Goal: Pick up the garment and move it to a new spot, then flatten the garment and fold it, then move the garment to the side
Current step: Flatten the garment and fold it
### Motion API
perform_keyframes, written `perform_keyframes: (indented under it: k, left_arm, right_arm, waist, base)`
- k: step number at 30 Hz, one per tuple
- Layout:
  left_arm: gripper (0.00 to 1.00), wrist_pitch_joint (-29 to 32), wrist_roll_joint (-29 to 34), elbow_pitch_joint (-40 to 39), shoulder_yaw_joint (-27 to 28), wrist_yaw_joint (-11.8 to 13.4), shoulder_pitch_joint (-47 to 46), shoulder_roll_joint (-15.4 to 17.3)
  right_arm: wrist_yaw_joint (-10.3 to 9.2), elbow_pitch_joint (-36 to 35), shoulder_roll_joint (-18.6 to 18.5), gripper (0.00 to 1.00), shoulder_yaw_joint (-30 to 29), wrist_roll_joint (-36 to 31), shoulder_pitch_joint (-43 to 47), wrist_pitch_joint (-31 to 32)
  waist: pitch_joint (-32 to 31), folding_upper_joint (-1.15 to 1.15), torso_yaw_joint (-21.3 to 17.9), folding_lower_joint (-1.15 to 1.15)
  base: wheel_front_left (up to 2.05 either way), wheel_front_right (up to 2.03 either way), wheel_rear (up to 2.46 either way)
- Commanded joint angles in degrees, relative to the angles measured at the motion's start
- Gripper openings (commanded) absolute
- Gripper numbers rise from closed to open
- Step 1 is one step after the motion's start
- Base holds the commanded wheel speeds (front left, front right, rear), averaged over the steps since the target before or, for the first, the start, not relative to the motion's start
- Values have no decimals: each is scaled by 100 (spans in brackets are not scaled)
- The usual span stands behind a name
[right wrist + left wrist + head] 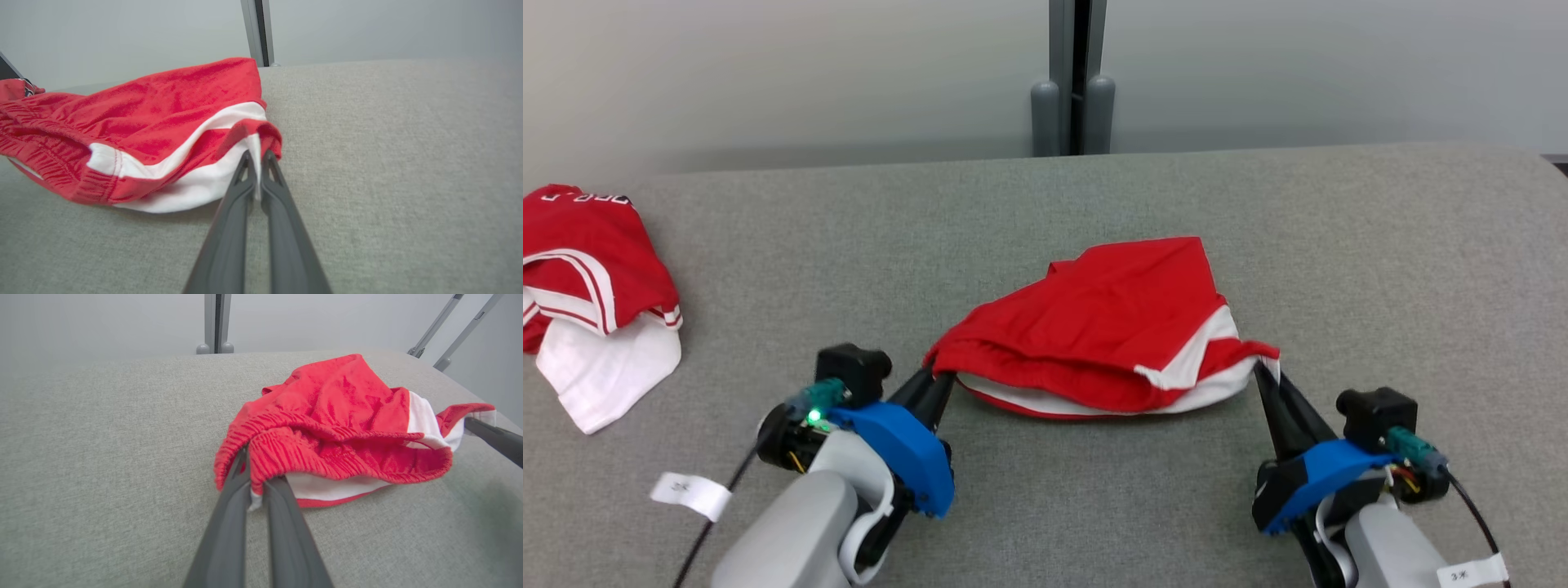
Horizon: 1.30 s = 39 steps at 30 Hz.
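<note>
Right now the red garment, a pair of shorts with white trim, lies near the middle of the grey fabric-covered surface, directly ahead of me and spanning the gap between my two grippers. My left gripper meets its near-left corner. In the left wrist view my two dark fingers are closed together on the gathered red waistband, with a scrap of white cloth pinched between them. My right gripper meets the near-right corner, and in the right wrist view its fingers are pressed together on a white and red edge of the cloth. The garment's long axis runs left to right, from one gripper to the other. Its open waistband faces the near side, toward me, with a white layer showing underneath, while the body of the cloth narrows to a peak on the far side. A white stripe crosses its right part on a slant. I cannot tell whether the two held corners are off the surface. Well apart, at the far left, lies a second red and white garment, crumpled.
</note>
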Motion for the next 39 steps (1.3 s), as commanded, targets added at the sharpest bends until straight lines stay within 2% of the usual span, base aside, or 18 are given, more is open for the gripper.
perform_keyframes:
  k: [1,2,6,8,11,15,20,23,26,29,32,36,39]
  left_arm:
    - [0,196,-252,-312,143,-42,-19,122]
    - [0,196,-252,-312,143,-42,-19,122]
    - [0,963,-797,-1362,430,-78,-189,566]
    - [0,1128,-924,-1591,500,-48,-222,652]
    - [0,1627,-1362,-2315,800,83,-332,855]
    - [0,2204,-1952,-3378,1167,424,-433,1002]
    - [0,2878,-2749,-4628,1592,1000,-603,1008]
    - [0,3122,-3061,-5231,1802,1309,-722,1016]
    - [0,3280,-3092,-5615,1928,1530,-870,1124]
    - [0,3417,-3137,-5753,2001,1719,-980,1187]
    - [0,3568,-3139,-5594,2010,1922,-1090,1229]
    - [0,3717,-2911,-4982,1844,2097,-1397,1276]
    - [0,3691,-2648,-4292,1708,2169,-1914,1157]
  right_arm:
    - [1,-297,-15,0,-5,-19,-141,-3]
    - [1,-297,-15,0,-5,-19,-141,-3]
    - [1,-1229,-24,0,-151,-102,-310,273]
    - [1,-1451,-52,0,-203,-120,-343,361]
    - [1,-2181,-135,0,-334,-89,-422,634]
    - [1,-3186,-202,0,-498,-9,-488,1016]
    - [1,-4304,-283,0,-642,39,-490,1501]
    - [1,-4881,-291,0,-742,25,-448,1755]
    - [1,-5292,-299,0,-849,-13,-380,1982]
    - [1,-5503,-285,0,-992,-30,-369,2181]
    - [1,-5418,-248,0,-1077,-56,-477,2362]
    - [1,-4741,-270,0,-998,-156,-918,2540]
    - [1,-3958,-285,0,-902,-148,-1654,2498]
  waist:
    - [-106,0,-32,0]
    - [-106,0,-32,0]
    - [-328,0,-33,0]
    - [-376,0,-31,0]
    - [-520,0,-31,0]
    - [-687,0,-35,0]
    - [-803,0,-39,0]
    - [-809,0,-41,0]
    - [-764,0,-39,0]
    - [-615,0,-34,0]
    - [-366,0,-30,0]
    - [118,0,-38,0]
    - [536,0,-31,0]
  base:
    - [0,0,0]
    - [0,0,0]
    - [0,0,0]
    - [0,0,0]
    - [0,0,0]
    - [0,0,0]
    - [0,0,0]
    - [0,0,0]
    - [0,0,0]
    - [0,0,0]
    - [0,0,0]
    - [0,0,0]
    - [0,0,0]
